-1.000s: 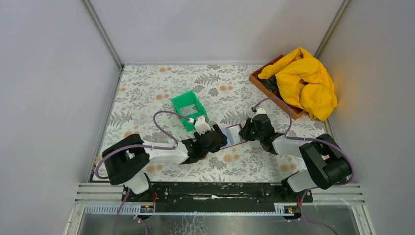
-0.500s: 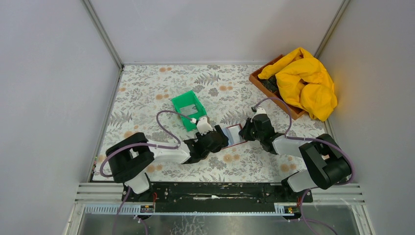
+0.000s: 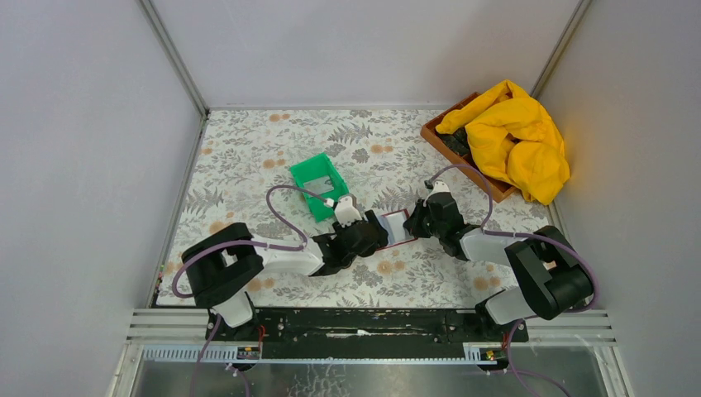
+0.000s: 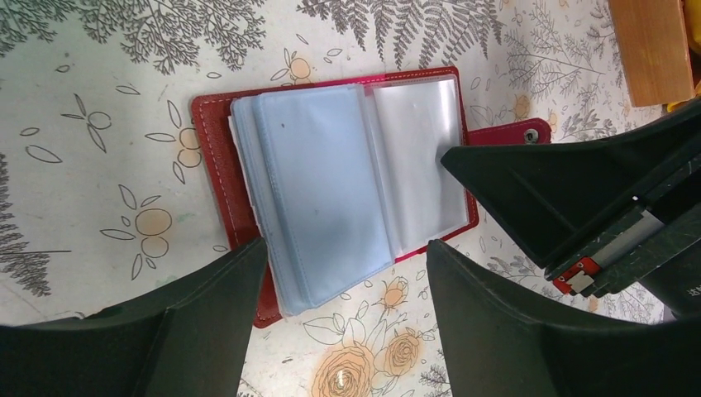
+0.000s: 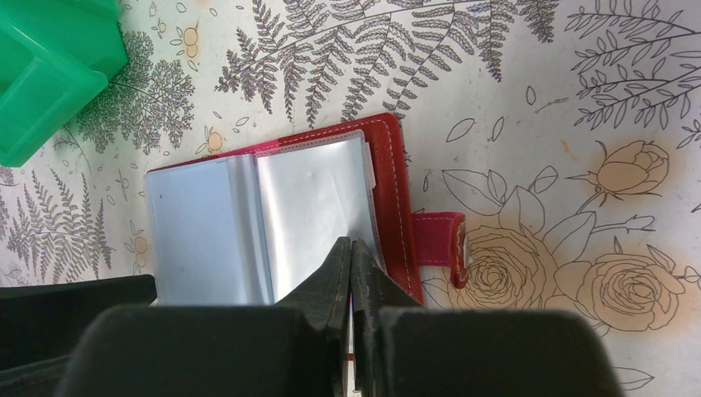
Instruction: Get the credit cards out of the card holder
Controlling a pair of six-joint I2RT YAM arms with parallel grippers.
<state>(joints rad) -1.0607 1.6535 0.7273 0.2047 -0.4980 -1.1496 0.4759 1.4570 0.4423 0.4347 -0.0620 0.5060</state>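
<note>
The card holder (image 4: pixel 223 174) is a dark red wallet lying open on the flowered table, with its pale blue-grey sleeves (image 4: pixel 322 182) fanned out. It also shows in the top view (image 3: pixel 399 225) and the right wrist view (image 5: pixel 388 182). My left gripper (image 4: pixel 347 248) is open, with its fingers on either side of the wallet's near edge. My right gripper (image 5: pixel 351 242) is shut, and its tips press on the clear right-hand sleeve (image 5: pixel 310 207) near the snap strap (image 5: pixel 438 240). No credit cards show in the sleeves.
A green plastic bin (image 3: pixel 318 182) stands just behind the left gripper. A wooden tray (image 3: pixel 446 136) with a yellow cloth (image 3: pixel 517 136) sits at the back right. Grey walls close in the table on three sides.
My left gripper has slid a little to the right, closer over the wallet. My right gripper and the wallet have stayed put.
</note>
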